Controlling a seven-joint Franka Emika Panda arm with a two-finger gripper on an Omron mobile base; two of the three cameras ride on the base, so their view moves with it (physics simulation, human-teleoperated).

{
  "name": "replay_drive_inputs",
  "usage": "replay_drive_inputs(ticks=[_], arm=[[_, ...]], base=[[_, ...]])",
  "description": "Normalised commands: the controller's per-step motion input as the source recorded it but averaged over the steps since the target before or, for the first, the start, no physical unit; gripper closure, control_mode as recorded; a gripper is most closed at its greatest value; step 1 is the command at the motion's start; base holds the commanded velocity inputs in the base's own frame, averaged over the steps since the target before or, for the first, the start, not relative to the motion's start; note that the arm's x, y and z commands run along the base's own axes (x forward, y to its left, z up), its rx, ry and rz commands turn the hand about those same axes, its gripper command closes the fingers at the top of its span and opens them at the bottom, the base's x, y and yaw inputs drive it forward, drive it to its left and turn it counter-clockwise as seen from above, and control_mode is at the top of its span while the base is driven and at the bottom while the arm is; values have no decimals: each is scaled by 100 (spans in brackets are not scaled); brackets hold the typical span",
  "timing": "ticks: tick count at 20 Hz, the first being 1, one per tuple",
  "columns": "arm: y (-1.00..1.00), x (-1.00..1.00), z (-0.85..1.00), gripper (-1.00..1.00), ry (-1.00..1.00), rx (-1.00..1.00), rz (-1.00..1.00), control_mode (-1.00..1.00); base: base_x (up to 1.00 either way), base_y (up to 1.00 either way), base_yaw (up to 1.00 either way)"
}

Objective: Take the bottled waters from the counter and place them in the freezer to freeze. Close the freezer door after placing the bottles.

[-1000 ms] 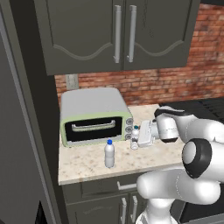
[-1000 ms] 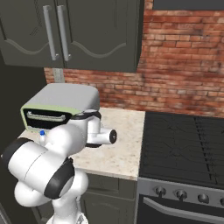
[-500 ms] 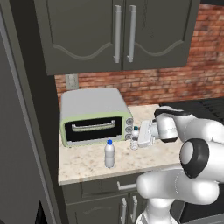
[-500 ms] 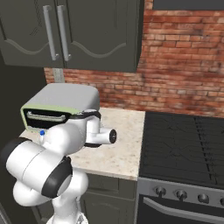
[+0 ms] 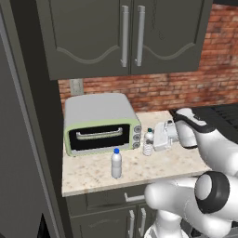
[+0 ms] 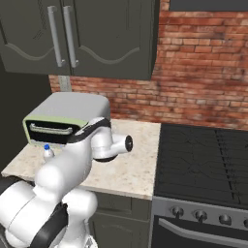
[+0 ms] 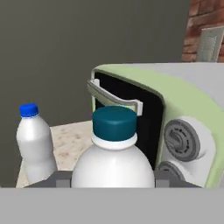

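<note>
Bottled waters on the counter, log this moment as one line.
gripper at near bottle, grasp unclear | second bottle upright on counter before toaster oven | none in freezer yet

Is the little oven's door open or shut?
Shut. The toaster oven on the counter has its dark glass door flat against the front, handle up near the top edge.
</note>
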Motion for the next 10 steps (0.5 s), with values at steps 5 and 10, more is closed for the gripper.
replay_drive_inputs(ticks=[5, 10], arm=[[0, -84, 100, 100, 0, 0, 0, -100], [0, -100, 93, 100, -8, 0, 0, -100]], base=[[0, 0, 0], [0, 0, 0]])
